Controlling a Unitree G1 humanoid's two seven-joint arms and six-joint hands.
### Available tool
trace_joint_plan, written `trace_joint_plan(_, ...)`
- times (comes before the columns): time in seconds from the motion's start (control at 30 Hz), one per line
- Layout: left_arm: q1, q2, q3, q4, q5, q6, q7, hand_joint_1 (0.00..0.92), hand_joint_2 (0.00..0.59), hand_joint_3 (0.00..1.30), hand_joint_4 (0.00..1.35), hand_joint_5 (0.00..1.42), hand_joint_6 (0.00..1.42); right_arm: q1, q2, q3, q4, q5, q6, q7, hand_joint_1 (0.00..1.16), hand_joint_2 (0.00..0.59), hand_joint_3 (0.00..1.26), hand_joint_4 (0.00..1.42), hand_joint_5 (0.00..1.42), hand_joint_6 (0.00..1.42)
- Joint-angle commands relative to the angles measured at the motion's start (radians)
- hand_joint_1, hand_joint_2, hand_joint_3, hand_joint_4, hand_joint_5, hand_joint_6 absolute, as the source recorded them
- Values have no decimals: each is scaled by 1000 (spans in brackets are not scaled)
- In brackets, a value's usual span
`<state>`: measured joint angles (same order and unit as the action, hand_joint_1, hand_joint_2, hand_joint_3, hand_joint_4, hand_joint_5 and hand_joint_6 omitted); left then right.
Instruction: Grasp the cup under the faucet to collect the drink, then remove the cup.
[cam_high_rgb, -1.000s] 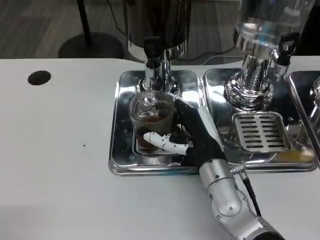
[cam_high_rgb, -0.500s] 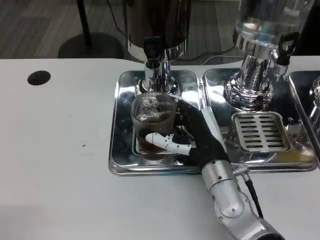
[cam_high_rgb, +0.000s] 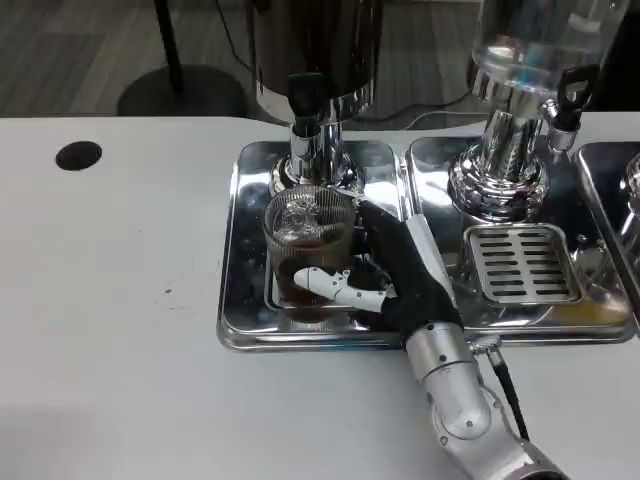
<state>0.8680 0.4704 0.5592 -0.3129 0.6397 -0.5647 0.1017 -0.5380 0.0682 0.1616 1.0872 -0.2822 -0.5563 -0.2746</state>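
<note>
The right hand (cam_high_rgb: 385, 275) grips the ribbed glass cup (cam_high_rgb: 308, 250) of brown drink, fingers wrapped around it. The faucet (cam_high_rgb: 308, 120) stands just beyond; the dispenser body above is cut off.

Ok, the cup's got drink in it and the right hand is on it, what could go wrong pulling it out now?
1. The ribbed clear glass cup holds dark drink, so a tilt while the right hand withdraws could spill it onto the shiny steel drip tray.
2. The cup sits close under the chrome faucet; lifting straight up may knock the rim against it.
3. Glass may slip in the fingers.
</note>
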Motion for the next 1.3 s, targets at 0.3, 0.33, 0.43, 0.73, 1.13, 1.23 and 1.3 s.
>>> trace_joint_plan(0.3, -10, 4, -23, -4, 13, 7, -23, 0, 4, 0, 0, 0, 0, 67, -21, -9, -99, 6, -13, -12, 853, 207, 375, 372, 422, 443)
trace_joint_plan(0.33, -10, 4, -23, -4, 13, 7, -23, 0, 4, 0, 0, 0, 0, 73, -23, -9, -107, 7, -14, -11, 853, 207, 375, 373, 422, 444)
trace_joint_plan(0.43, -13, 6, -25, -2, 15, 7, -23, 0, 5, 0, 0, 0, 0, 97, -30, -9, -140, 6, -15, -12, 853, 207, 375, 377, 424, 446)
trace_joint_plan(0.73, -20, 8, -36, 2, 19, 7, -23, 0, 5, 0, 0, 0, 0, 164, -46, -10, -241, 7, -3, -3, 853, 207, 375, 383, 436, 450)
trace_joint_plan(1.13, -31, 9, -52, 5, 24, 11, -23, 0, 5, 0, 0, 0, 0, 265, -61, -4, -408, -2, 48, 8, 851, 206, 375, 386, 439, 455)
trace_joint_plan(1.23, -33, 9, -59, 6, 26, 12, -21, 0, 5, 0, 0, 0, 0, 281, -63, -3, -441, -3, 62, 12, 852, 206, 375, 386, 439, 456)
trace_joint_plan(1.3, -34, 9, -61, 6, 27, 14, -21, 0, 5, 0, 0, 0, 0, 288, -65, -3, -455, -4, 71, 15, 852, 207, 375, 386, 439, 456)
